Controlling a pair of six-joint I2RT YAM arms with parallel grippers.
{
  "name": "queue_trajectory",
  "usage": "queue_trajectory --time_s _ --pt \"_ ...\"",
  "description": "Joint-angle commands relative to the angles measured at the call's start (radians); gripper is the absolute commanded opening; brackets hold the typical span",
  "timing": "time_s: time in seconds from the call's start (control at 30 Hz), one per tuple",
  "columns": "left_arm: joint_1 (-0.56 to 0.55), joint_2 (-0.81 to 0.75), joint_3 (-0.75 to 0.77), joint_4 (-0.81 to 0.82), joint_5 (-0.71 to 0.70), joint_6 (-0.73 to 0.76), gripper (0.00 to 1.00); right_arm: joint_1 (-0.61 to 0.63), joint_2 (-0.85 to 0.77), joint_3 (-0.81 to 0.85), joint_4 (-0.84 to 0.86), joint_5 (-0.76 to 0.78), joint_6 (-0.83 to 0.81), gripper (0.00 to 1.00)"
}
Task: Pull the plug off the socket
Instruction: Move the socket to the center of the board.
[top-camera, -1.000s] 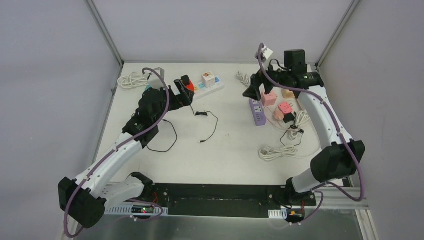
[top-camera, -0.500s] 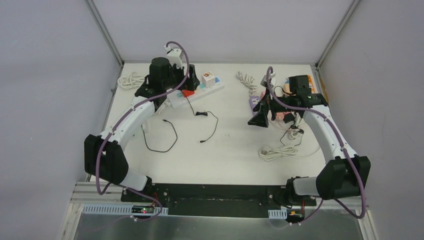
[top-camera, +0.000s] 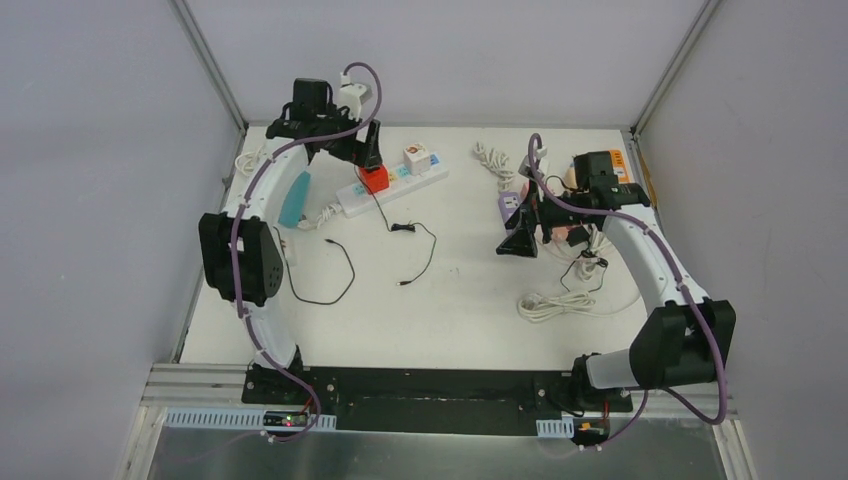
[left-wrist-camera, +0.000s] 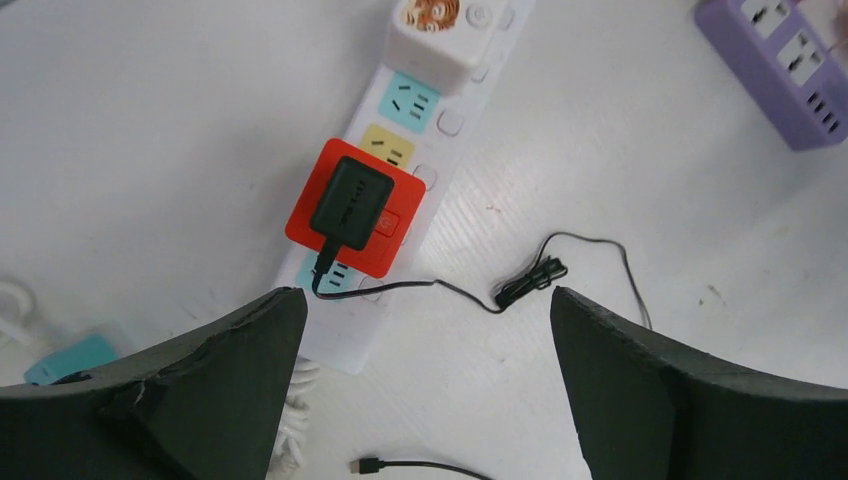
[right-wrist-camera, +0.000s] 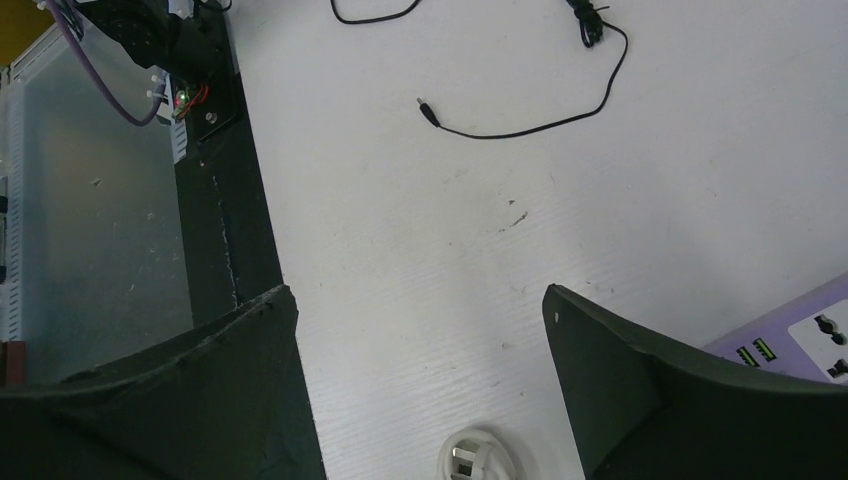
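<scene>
- Hanging over the white strip (left-wrist-camera: 452, 160), your left gripper (left-wrist-camera: 425, 300) has its jaws wide apart and holds nothing.
- Two things sit on that strip: one red adapter (left-wrist-camera: 368, 262) and one white cube (left-wrist-camera: 440, 35).
- One black plug (left-wrist-camera: 352, 203) is seated in the adapter. You see it ahead of your fingertips, untouched.
- Three black leads lie on the table (top-camera: 480, 300): the plug cable (top-camera: 434, 250), a loose cable (top-camera: 352, 275), and one at the right by the white cords.
- One purple strip (left-wrist-camera: 790, 70) lies well to the right.
- Your right gripper (right-wrist-camera: 418, 300) hangs just beside it, jaws wide apart and empty.
</scene>
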Motion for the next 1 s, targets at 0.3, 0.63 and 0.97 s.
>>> queue_trajectory --time_s 0.3,0.63,0.97 --pt "-0.003 0.224 0.219 -0.162 0.096 0.306 0.89 -0.003 0.045 0.063 -0.055 -0.043 -0.079 0.96" --pt "0.0 0.326 0.274 -0.167 0.073 0.37 0.87 0.001 0.076 0.085 -0.11 -0.045 -0.126 0.96" --pt "-0.001 0.36 0.243 -0.166 0.076 0.421 0.77 0.004 0.096 0.1 -0.147 -0.041 -0.152 0.96"
